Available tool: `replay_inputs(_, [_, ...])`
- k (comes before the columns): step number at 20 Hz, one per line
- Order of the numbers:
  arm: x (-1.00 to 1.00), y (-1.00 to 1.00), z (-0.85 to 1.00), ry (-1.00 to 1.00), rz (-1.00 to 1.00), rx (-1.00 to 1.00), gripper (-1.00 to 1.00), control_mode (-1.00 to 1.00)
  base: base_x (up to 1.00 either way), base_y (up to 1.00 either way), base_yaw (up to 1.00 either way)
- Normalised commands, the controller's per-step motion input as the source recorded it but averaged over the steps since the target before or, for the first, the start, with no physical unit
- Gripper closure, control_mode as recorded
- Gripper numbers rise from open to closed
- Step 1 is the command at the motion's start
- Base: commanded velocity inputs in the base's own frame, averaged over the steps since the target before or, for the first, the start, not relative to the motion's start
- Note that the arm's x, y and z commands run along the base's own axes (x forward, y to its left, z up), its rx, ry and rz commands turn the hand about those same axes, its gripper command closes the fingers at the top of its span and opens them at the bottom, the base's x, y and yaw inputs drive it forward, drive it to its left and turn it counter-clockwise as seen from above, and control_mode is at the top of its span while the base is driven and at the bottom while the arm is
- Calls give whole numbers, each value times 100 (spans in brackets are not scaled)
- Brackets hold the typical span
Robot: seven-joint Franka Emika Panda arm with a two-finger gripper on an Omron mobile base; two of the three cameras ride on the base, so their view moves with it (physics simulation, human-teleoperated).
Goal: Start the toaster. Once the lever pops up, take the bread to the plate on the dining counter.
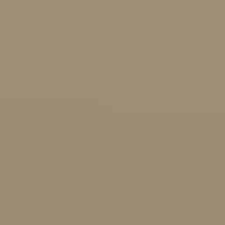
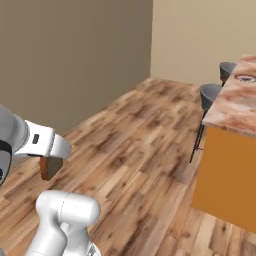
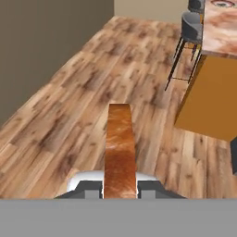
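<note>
Wood-plank floor point(image 3: 92, 92) runs below me toward a tan wall point(image 2: 200, 35). My gripper point(image 3: 120, 190) is clenched on the bread point(image 3: 120, 148), the slice standing edge-on between my fingertips point(image 3: 92, 190) (brown crust facing me). Well ahead to the right stands the dining counter point(image 2: 235, 107), marbled top over an orange side, two dark stools point(image 2: 210, 95) beside it. On its far end sits the plate point(image 2: 246, 78).

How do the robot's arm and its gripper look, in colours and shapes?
The arm is glossy white, built of rounded, tube-like segments, with dark grey at a joint near the left edge of the right base view. The white hand link there carries a small dark rectangular mark. In the hand view, the gripper shows two small dark grey fingertips before a white body. No cables are visible.
</note>
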Motion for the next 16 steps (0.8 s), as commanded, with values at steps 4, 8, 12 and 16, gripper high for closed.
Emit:
replay_inputs(4, [0,0,0,0,0,0,100,100,68,96,-49])
replay_inputs(8, [0,0,0,0,0,0,100,100,69,92,-50])
replay_inputs(12, [0,0,0,0,0,0,100,100,68,88,-50])
replay_inputs(16, [0,0,0,0,0,0,100,100,71,88,-51])
